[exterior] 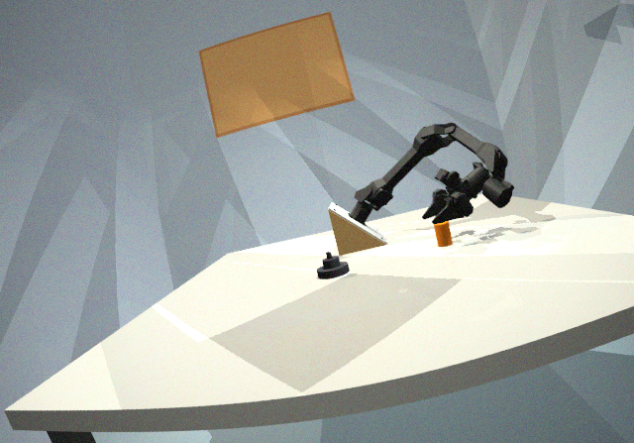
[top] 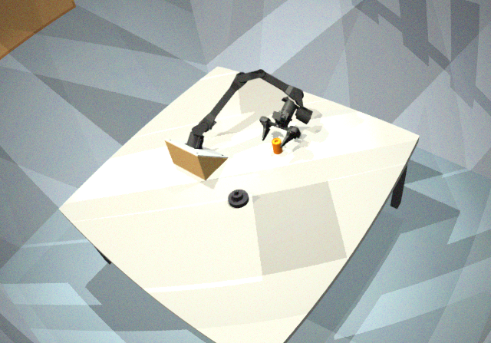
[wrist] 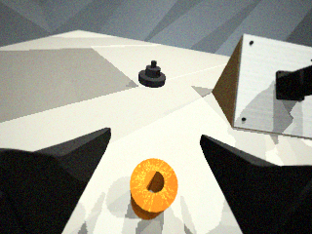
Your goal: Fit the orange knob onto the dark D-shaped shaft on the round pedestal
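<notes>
The orange knob [top: 277,146] [exterior: 443,235] [wrist: 140,191] stands upright on the table, with its hole facing up. In the wrist view the hole shows a D shape with its flat side toward the upper left. My gripper [top: 271,143] [exterior: 429,220] [wrist: 157,135] is wide open and empty. Its fingertips are above the knob and apart from it, one to each side in the wrist view. The dark round pedestal [top: 238,201] [exterior: 333,269] [wrist: 151,79] stands away from the knob, with its short shaft upright and bare. The shaft's flat side cannot be made out.
The arm's wedge-shaped base mount [top: 188,161] [exterior: 353,236] [wrist: 227,88], with tan sides and a pale top, stands on the table [top: 190,248] [exterior: 154,367] beside the pedestal. An orange translucent panel [top: 31,10] [exterior: 276,74] shows in the background of the top and exterior views.
</notes>
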`<state>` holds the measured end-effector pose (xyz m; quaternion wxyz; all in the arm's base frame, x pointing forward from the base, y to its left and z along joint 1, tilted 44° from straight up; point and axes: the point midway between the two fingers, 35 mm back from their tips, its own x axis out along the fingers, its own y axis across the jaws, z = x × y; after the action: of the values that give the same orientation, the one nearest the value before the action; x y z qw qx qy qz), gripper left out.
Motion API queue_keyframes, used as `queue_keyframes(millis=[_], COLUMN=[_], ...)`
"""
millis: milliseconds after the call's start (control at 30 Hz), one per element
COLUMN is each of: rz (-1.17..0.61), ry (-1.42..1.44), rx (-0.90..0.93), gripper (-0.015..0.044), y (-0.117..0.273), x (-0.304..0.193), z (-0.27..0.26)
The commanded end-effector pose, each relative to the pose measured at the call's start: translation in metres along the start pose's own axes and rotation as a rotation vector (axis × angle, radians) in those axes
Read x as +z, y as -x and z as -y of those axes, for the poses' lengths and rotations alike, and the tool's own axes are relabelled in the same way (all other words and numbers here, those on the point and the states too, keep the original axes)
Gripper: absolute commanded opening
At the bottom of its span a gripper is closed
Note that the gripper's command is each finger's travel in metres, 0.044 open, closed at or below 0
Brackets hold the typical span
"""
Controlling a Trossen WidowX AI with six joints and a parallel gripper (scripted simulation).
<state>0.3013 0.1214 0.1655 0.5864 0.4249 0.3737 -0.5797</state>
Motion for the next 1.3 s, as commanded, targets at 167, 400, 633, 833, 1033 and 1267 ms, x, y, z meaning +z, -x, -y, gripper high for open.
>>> queue_keyframes(millis=[167,400,633,833,1033,1267], rz=[-0.015,-0.225,-0.904,-1.138,-1.138,-1.128], ry=[-0.011,-0.004,-0.022,-0.04,-0.04,0.258], rx=[0.061,-0.058,-0.106,-0.014,-0.014,0.177], gripper=[0.044,0.044,0.044,0.044,0.044,0.044], y=[0.02,0.007,0.015,0.029,0.029,0.028], x=[0.045,0.045,0.049,0.06,0.06,0.06], z=[0.003,0.01,0.008,0.0,0.0,0.0])
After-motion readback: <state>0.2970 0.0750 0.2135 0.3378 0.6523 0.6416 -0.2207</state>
